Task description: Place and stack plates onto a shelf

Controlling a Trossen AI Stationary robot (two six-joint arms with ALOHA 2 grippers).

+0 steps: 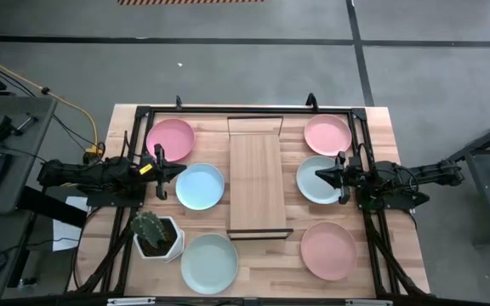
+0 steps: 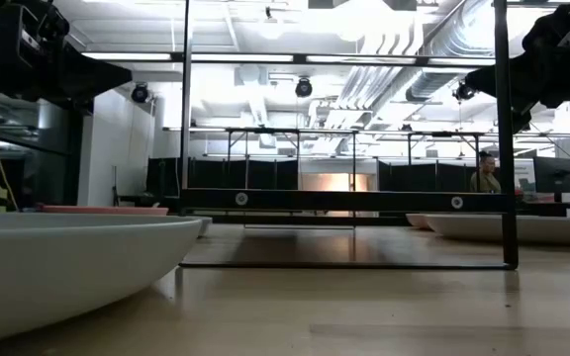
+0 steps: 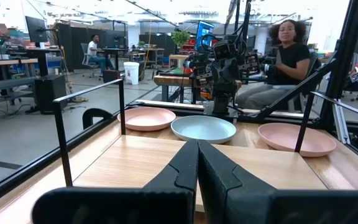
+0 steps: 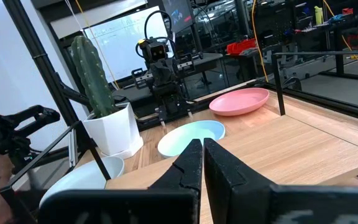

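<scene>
Plates number 6 on the table point(image 1: 381, 119), all lying flat and single, none stacked: 3 pink, 1 light blue and 2 pale mint. 3 sit on each side of the shelf point(image 1: 254, 183), which stands bare in the middle of the table. On the left side are a pink plate point(image 1: 171, 138) at the far corner, the light blue plate point(image 1: 200, 186) beside the shelf, and a mint plate point(image 1: 209, 263) at the near edge. On the right side are a pink plate point(image 1: 327, 134) at the far end, a mint plate point(image 1: 316, 180) in the middle, and a pink plate point(image 1: 328, 250) nearest. 1 cactus pot point(image 1: 158, 235) stands by the near mint plate. The left claw point(image 1: 179, 170) hangs just beside the blue plate, its fingers pressed together and empty. The right claw point(image 1: 320, 176) hangs over the right mint plate, likewise closed and empty.
</scene>
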